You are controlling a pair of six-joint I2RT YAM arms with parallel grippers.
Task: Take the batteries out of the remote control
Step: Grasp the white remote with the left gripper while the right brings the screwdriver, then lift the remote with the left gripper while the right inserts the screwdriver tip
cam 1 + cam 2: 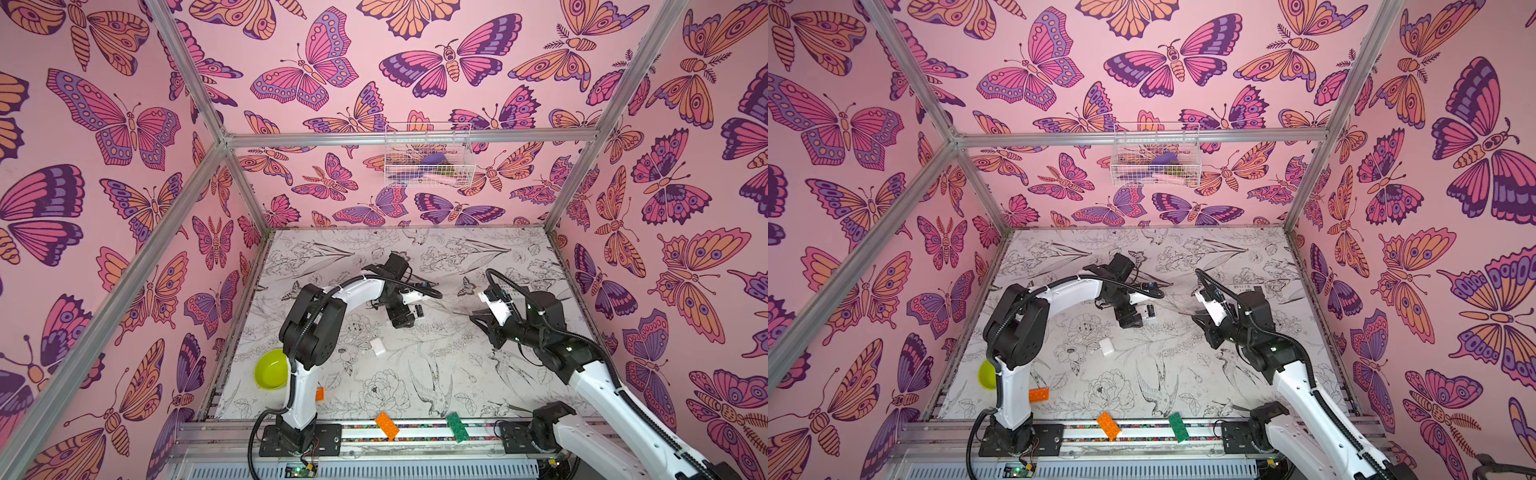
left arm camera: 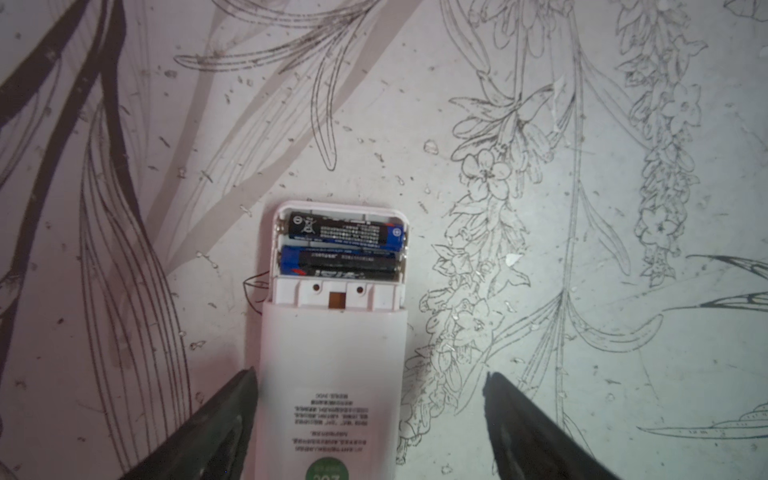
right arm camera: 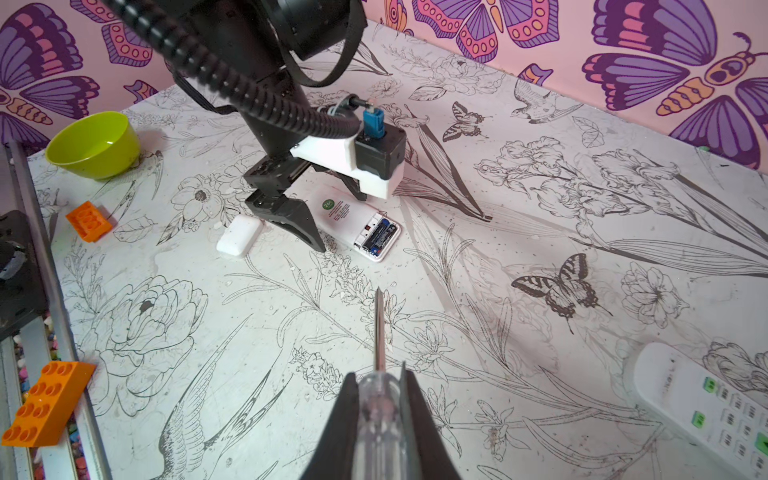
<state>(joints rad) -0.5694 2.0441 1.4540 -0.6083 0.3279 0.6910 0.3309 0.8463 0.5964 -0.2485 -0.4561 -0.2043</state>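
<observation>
The white remote control [image 2: 332, 374] lies back up on the table with its battery bay uncovered. Two black-and-blue batteries [image 2: 345, 230] [image 2: 340, 264] sit side by side in the bay. My left gripper [image 2: 370, 374] is open and straddles the remote's body: one finger [image 2: 232, 407] is against its edge, the other [image 2: 523, 415] stands off with a gap. In both top views this gripper [image 1: 405, 320] [image 1: 1133, 318] points down at the remote [image 1: 419, 311] [image 1: 1148, 311]. My right gripper [image 3: 378, 374] is shut on a clear-handled tool [image 3: 379, 328], held above the table short of the remote [image 3: 349, 220].
A small white cover [image 3: 239, 237] lies beside the left gripper. A second white remote [image 3: 706, 407] lies face up near the right arm. A green bowl [image 1: 270, 369] stands at the left edge. Orange bricks [image 3: 88, 220] [image 1: 386, 424] and a green brick [image 1: 457, 427] lie toward the front.
</observation>
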